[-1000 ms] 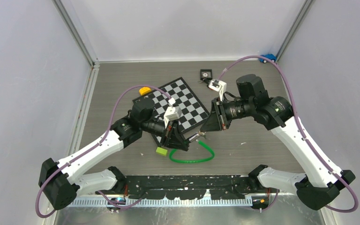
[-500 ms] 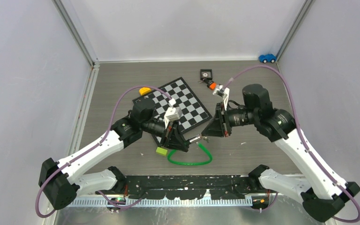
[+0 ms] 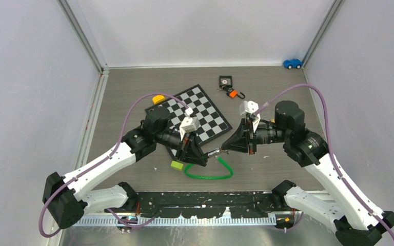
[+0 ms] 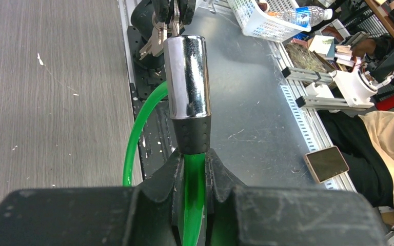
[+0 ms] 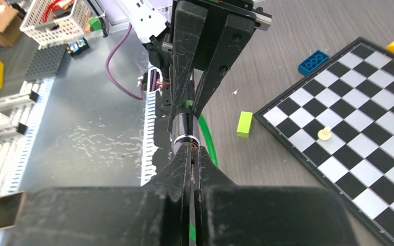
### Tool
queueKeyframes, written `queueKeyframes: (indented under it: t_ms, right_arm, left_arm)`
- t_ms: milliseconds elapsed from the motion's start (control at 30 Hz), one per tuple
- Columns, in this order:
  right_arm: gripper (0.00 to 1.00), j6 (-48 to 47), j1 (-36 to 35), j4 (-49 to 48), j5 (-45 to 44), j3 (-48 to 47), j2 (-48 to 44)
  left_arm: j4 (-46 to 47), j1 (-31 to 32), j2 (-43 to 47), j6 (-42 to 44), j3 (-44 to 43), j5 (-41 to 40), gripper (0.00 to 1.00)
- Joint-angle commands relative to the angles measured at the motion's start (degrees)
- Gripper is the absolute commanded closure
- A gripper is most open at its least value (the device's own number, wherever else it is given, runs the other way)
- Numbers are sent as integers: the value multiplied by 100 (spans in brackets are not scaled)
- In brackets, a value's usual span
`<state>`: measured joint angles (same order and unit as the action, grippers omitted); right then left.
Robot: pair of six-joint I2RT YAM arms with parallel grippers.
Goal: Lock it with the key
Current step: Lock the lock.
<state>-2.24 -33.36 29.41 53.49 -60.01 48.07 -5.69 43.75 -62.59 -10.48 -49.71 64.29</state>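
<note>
Chrome lock barrel is up off the table, centre of the scene towards the near side, between the two arms. It runs roughly left-right. A black collar sits at its left end, and the green cable comes out of that.

My left gripper is clamped on the cable right at the collar, fingers tight on both sides. The rest of the cable hangs in a loop above the table just near of the barrel.

My right gripper is at the barrel's right end face. Its fingers are pinched almost fully together with only a sliver of gap. From the left wrist I see a bunch of keys hanging at those fingertips, so I read it as gripping a key from the bunch. The pinched key's blade is hidden, so I cannot tell whether it's in the keyhole or how deep.

Around it:
- A lime brick is on the table just left of the cable loop.
- The chessboard is just far of the left gripper, with one white pawn on it.
- A blue brick lies beside the board.
- A blue toy car is in the far right corner.
</note>
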Motion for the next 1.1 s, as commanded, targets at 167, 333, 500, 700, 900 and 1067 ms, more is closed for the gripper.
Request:
queueKeyframes:
  t_ms: [167, 333, 500, 700, 900, 1067]
  right_arm:
    - [99, -1719, -49, -114, 417, 83, -472]
    - [100, -1819, -48, 177, 234, -186, -511]
    - [100, -1642, -41, 942, -280, -805, -129]
    - [100, -1724, 43, 1278, -566, -1161, -62]
    - [99, -1784, 67, 1606, -823, -1435, -126]
    - [99, -1356, 66, 1625, -1539, -1474, -219]
  left_arm:
    - [435, -59, 52, -130, -189, 140, 100]
    - [425, -59, 53, -130, -150, 160, 100]
    - [399, -59, 100, -121, -55, 153, 100]
    - [113, -59, 238, 44, 15, 97, 100]
    - [50, -59, 304, 70, 80, 70, 100]
    - [47, -59, 341, 98, 132, 32, 100]
